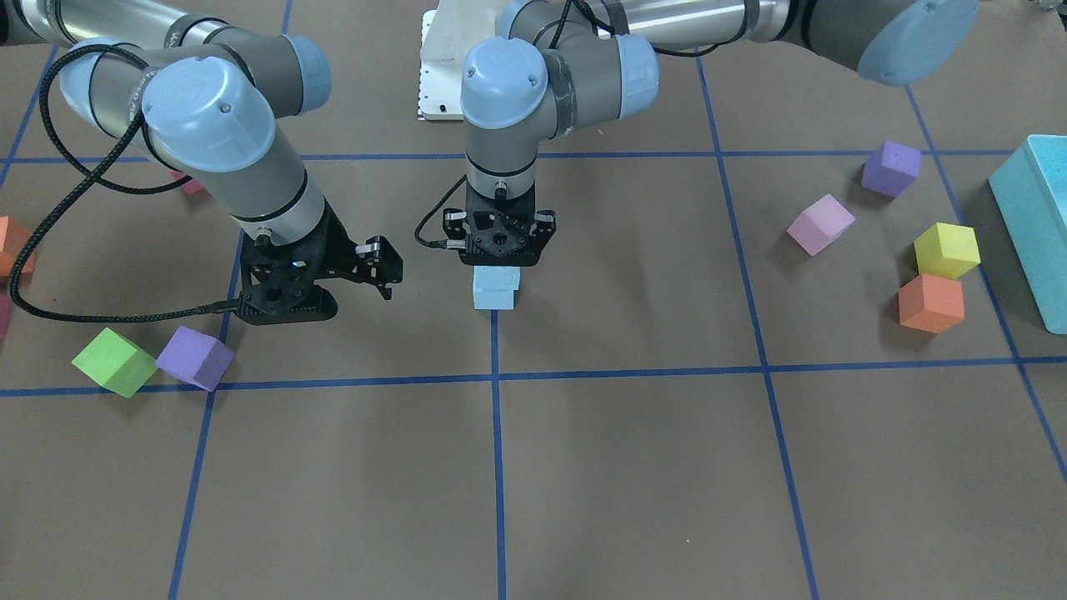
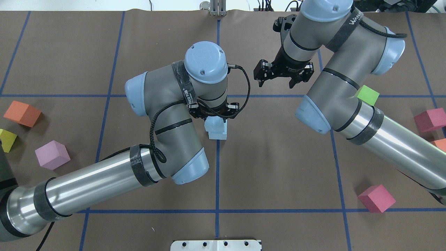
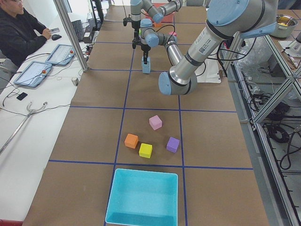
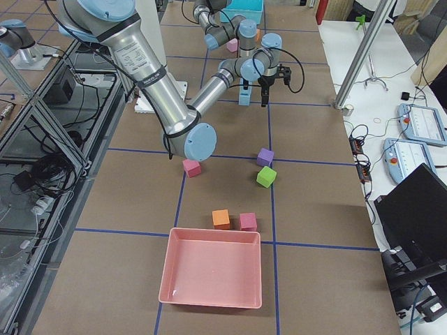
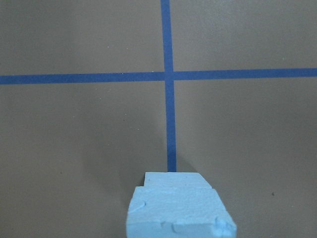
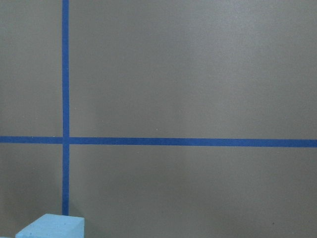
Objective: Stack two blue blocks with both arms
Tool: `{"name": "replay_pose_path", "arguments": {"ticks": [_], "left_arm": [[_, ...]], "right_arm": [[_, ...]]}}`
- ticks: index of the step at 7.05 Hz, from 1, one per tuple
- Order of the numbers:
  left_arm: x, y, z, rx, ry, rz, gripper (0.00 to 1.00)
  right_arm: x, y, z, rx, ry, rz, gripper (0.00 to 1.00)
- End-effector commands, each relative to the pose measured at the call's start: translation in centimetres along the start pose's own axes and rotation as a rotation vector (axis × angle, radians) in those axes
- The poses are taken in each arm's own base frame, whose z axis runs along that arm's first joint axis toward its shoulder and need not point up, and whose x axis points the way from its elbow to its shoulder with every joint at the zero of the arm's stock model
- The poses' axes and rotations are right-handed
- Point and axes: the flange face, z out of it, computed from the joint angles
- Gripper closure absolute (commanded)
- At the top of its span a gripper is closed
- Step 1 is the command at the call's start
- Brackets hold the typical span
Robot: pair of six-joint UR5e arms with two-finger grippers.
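Observation:
Two pale blue blocks (image 1: 497,288) stand stacked, slightly offset, on a blue tape line at the table's middle; they also show in the overhead view (image 2: 217,129). My left gripper (image 1: 498,263) hangs straight over the stack, its jaws spread and its tips at the top block's upper face. The left wrist view shows the stack (image 5: 181,208) from above. My right gripper (image 1: 338,287) is open and empty, off to the side of the stack and apart from it (image 2: 282,78). The right wrist view catches one corner of a blue block (image 6: 49,226).
A green cube (image 1: 114,361) and a purple cube (image 1: 196,357) lie near my right gripper. Lilac (image 1: 821,223), purple (image 1: 891,167), yellow (image 1: 946,250) and orange (image 1: 931,302) cubes lie by the turquoise bin (image 1: 1034,225). A pink tray (image 4: 213,276) stands at the other end.

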Motion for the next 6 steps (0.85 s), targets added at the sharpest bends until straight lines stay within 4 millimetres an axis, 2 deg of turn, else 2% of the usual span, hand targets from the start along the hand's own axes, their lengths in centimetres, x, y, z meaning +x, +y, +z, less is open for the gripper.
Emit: {"name": "replay_pose_path", "arguments": {"ticks": [1, 2, 4, 5, 6], "left_arm": [[0.3, 0.0, -0.4, 0.004, 0.010, -0.011, 0.11], [0.4, 0.1, -0.5, 0.006, 0.014, -0.010, 0.06], [0.3, 0.0, -1.7, 0.019, 0.029, -0.008, 0.03], [-1.1, -1.3, -3.8, 0.048, 0.042, -0.014, 0.02], [-4.1, -2.4, -4.8, 0.069, 0.044, -0.015, 0.02]], "right_arm": [[0.0, 0.0, 0.0, 0.001, 0.000, -0.001, 0.00], [0.0, 0.0, 0.0, 0.001, 0.000, -0.001, 0.00], [0.0, 0.1, -0.4, 0.012, -0.005, -0.006, 0.00], [1.1, 0.1, -1.7, 0.025, -0.017, 0.001, 0.00], [2.5, 0.2, -2.2, 0.030, -0.018, 0.002, 0.00]]}}
